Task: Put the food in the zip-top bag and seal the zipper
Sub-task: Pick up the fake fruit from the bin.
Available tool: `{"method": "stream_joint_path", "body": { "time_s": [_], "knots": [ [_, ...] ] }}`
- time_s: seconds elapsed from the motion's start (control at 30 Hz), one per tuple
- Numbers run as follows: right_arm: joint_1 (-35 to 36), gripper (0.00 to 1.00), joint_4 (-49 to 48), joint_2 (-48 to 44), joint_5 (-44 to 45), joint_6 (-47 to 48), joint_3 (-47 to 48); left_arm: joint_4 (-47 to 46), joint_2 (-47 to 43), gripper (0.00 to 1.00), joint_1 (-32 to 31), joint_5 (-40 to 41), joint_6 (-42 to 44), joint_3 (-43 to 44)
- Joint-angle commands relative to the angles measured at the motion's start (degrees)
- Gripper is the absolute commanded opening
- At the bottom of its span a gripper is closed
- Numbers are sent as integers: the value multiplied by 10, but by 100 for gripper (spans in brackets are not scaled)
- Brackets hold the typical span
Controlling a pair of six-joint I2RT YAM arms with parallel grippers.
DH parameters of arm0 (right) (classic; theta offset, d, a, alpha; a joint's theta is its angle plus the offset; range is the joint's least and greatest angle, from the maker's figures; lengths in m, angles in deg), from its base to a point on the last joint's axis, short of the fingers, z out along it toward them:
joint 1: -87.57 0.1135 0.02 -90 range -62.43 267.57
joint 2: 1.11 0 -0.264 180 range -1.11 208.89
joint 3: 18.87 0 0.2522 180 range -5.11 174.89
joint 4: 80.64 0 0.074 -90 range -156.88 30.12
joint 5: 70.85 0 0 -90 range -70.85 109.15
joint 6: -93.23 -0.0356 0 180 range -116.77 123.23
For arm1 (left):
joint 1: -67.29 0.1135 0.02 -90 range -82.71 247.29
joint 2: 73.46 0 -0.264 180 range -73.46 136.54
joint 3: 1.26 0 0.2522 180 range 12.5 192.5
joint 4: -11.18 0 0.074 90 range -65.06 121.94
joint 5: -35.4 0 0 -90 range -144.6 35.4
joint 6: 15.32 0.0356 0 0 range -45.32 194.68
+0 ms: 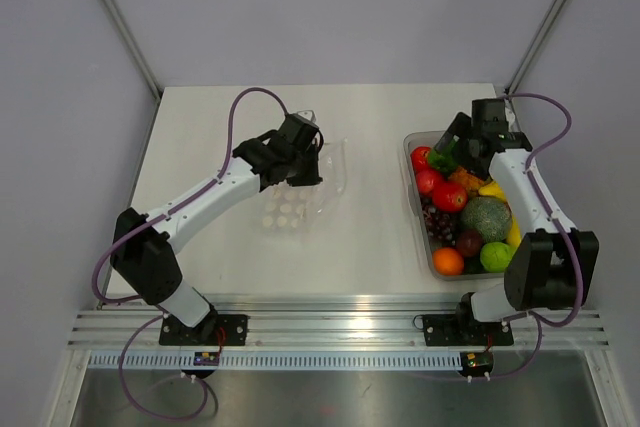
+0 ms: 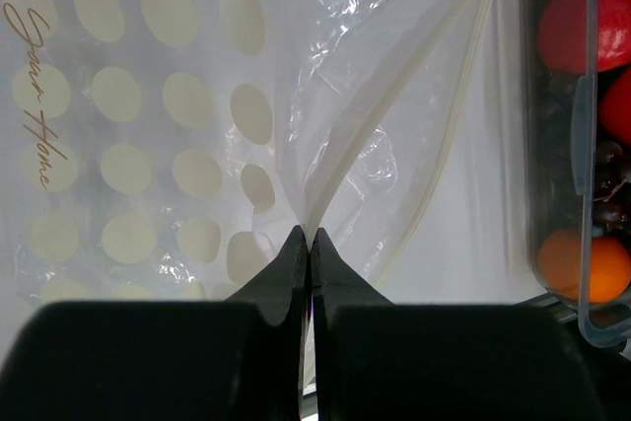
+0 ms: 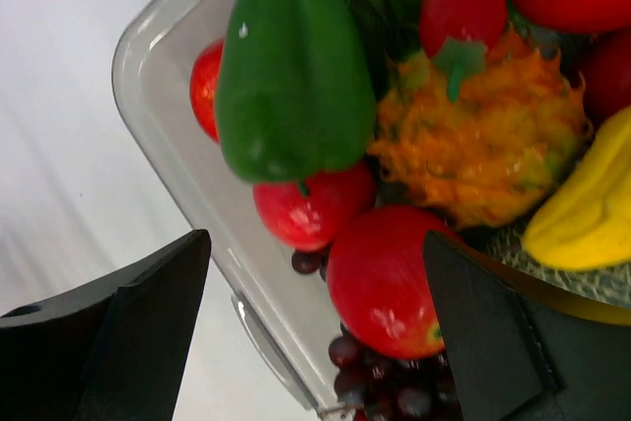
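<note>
The zip-top bag (image 1: 290, 209), clear with white dots, lies at the table's middle left. My left gripper (image 1: 305, 169) is shut on its raised mouth edge. In the left wrist view the fingertips (image 2: 296, 253) pinch the plastic where the zipper strip (image 2: 391, 115) runs down to them. The food fills a clear tray (image 1: 418, 209) on the right. My right gripper (image 1: 452, 142) hangs open over the tray's far left corner. Between its fingers (image 3: 148, 313) show a red round fruit (image 3: 385, 283) and a grape bunch (image 3: 389, 386), with a green pepper (image 3: 291, 86) beyond. Nothing is held in the right gripper.
More food in the tray: a spiky orange fruit (image 3: 483, 135), a yellow piece (image 3: 592, 214), a green round one (image 1: 485, 217), an orange (image 1: 448, 261). The tray's rim (image 3: 168, 125) lies just under the right gripper's left finger. White walls enclose the table on three sides.
</note>
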Motion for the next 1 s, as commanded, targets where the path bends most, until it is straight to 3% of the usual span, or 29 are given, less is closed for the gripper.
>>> {"method": "stream_joint_path", "body": {
  "time_s": [0.0,0.4,0.63,0.83,0.97],
  "knots": [
    [-36,96,-47,49,-45,13,59,-1,-4,0,2,18,10,27],
    [-61,99,-65,185,-113,39,127,3,18,0,2,8,13,59],
    [-62,98,-84,199,-139,43,113,15,40,0,-2,3,8,96],
    [-62,90,-93,192,-145,42,91,14,60,0,-7,-8,4,119],
    [-62,98,-92,183,-144,46,78,10,69,0,-9,-19,3,125]
  ]
}}
